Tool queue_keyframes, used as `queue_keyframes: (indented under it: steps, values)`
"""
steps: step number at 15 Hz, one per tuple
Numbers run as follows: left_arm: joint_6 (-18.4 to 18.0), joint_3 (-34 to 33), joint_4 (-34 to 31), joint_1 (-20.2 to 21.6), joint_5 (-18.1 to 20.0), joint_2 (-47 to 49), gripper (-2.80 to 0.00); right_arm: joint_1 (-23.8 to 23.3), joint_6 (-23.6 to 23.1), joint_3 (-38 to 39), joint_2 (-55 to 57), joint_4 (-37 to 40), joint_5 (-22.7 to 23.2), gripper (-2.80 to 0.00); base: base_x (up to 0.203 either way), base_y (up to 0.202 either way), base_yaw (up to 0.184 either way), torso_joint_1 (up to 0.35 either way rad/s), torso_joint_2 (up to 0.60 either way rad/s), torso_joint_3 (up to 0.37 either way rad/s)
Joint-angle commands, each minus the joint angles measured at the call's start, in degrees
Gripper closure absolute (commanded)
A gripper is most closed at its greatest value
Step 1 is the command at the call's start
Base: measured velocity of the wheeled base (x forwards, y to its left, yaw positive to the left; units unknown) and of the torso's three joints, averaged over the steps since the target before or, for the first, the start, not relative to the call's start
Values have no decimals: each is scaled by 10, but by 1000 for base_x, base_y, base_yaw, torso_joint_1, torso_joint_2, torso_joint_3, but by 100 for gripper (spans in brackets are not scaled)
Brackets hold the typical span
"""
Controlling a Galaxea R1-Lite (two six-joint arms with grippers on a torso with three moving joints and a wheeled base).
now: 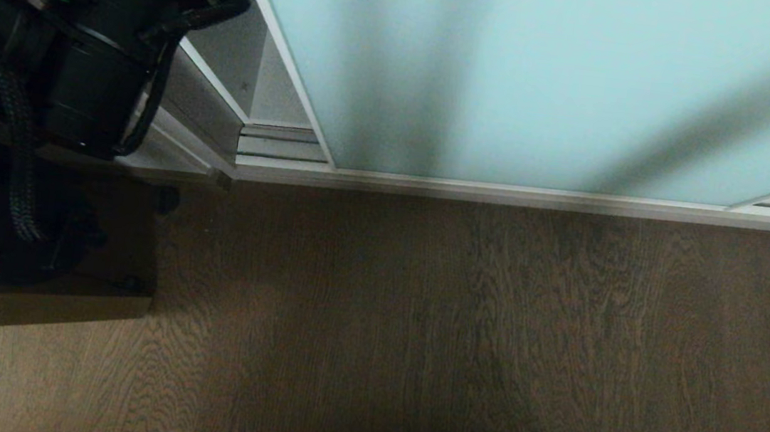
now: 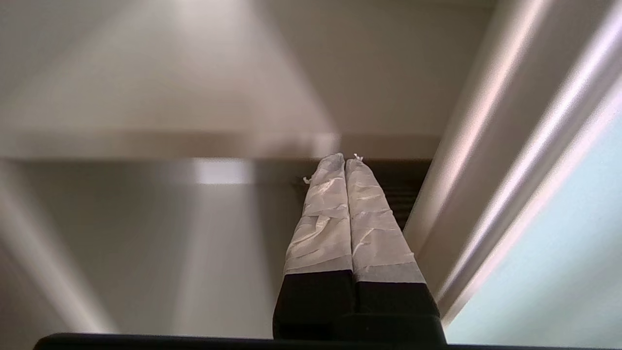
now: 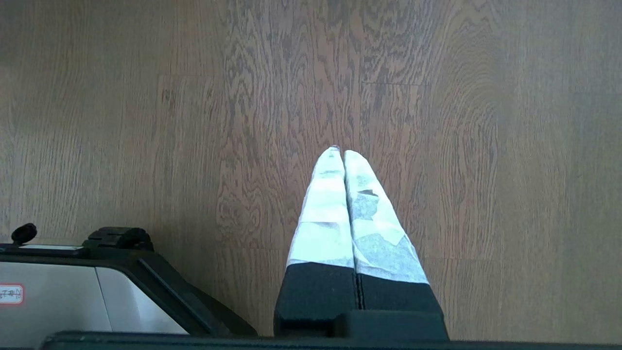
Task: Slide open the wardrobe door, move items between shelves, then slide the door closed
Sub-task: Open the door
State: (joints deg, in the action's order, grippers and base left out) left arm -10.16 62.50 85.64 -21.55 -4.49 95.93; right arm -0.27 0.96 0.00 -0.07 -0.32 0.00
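Left gripper [image 2: 345, 158], jaws pressed together and empty, sat just beside the sliding wardrobe door [image 2: 559, 272], whose upright frame edge ran along the frame's right; right gripper [image 3: 338, 149] hung over the floor [image 3: 146, 121], jaws together.

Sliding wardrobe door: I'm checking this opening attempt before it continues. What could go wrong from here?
1. The left hand is shut, its taped fingers pointing into the narrow gap beside the sliding wardrobe door frame. They might wedge there or slip off the smooth frame.
2. The door's bottom sits in the ridged floor track; an angled push could bind it.
3. The right hand hangs shut over the floor, so it cannot help.
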Motion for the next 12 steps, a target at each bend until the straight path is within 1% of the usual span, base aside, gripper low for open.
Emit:
queue_keyframes:
  steps: [1, 6, 12]
  values:
    - [2, 13, 7, -35, -3, 29, 0, 0, 1, 0, 0, 0, 0, 0, 0, 0, 0, 0, 0, 0]
    - [8, 23, 7, -125, -6, 82, 0, 0, 0, 0, 0, 0, 0, 0, 0, 0, 0, 0, 0, 0]
    - [12, 72, 5, -201, -7, 155, 0, 0, 0, 0, 0, 0, 0, 0, 0, 0, 0, 0, 0, 0]
